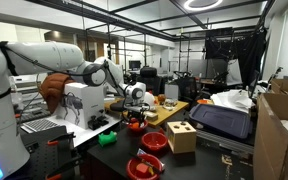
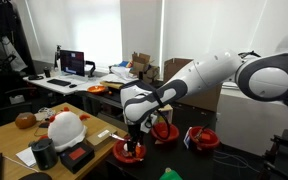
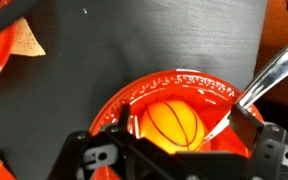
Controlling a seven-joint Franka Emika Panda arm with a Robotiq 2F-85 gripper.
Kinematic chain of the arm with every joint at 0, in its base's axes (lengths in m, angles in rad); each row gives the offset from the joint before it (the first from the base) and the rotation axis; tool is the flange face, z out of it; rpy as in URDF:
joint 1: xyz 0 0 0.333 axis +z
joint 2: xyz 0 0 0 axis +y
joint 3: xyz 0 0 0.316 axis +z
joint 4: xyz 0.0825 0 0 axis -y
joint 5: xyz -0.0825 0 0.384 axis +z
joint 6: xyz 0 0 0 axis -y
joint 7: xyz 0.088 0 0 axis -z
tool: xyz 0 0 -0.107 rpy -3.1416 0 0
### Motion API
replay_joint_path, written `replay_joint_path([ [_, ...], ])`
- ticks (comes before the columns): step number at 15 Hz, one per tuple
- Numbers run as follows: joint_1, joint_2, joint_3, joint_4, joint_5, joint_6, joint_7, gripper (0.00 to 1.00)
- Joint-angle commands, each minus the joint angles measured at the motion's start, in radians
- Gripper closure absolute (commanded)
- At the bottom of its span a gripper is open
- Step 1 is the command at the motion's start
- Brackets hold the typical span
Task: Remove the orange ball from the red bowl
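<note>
The grasp step is under way: the arm [image 2: 199,78] is holding the tool [image 3: 181,138] low over the bowl [image 3: 174,82], and the ball [image 3: 174,125] is still sitting inside it. In the wrist view the jaws are standing wide, one on each side of the ball, with a sliver of red showing between each finger and the ball, so nothing is being gripped yet. In both exterior views the tool [image 2: 134,133] is hanging just above the bowl [image 2: 131,153], on the dark surface [image 3: 134,50].

The next move is likely calling for a slight further descent, then closing on the ball's middle and lifting straight up before carrying it clear of the rim. A spoon [image 3: 269,72] is leaning into the bowl beside one finger, so the closing jaw is at risk of catching it or tipping the bowl.

No brand or label is readable. The ball is showing dark basketball-style lines, and pale marks on the tool's body are too blurred to read.
</note>
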Motion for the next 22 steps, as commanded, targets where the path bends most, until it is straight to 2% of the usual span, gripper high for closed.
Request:
replay_joint_path([
  [1, -0.002, 0.000, 0.006, 0.004, 0.011, -0.027, 0.020, 0.26],
  [7, -0.002, 0.000, 0.001, 0.014, 0.009, -0.033, 0.031, 0.73],
  [11, -0.006, 0.000, -0.001, 0.021, 0.007, -0.037, 0.035, 0.98],
  [14, -0.014, 0.000, -0.002, 0.039, 0.008, -0.047, 0.039, 0.96],
  [15, -0.018, 0.000, -0.002, 0.049, 0.008, -0.055, 0.036, 0.99],
  [18, -0.043, -0.044, 0.004, 0.018, 0.012, -0.064, 0.019, 0.98],
  [22, -0.083, -0.106, 0.028, -0.009, 0.024, -0.135, -0.023, 0.98],
])
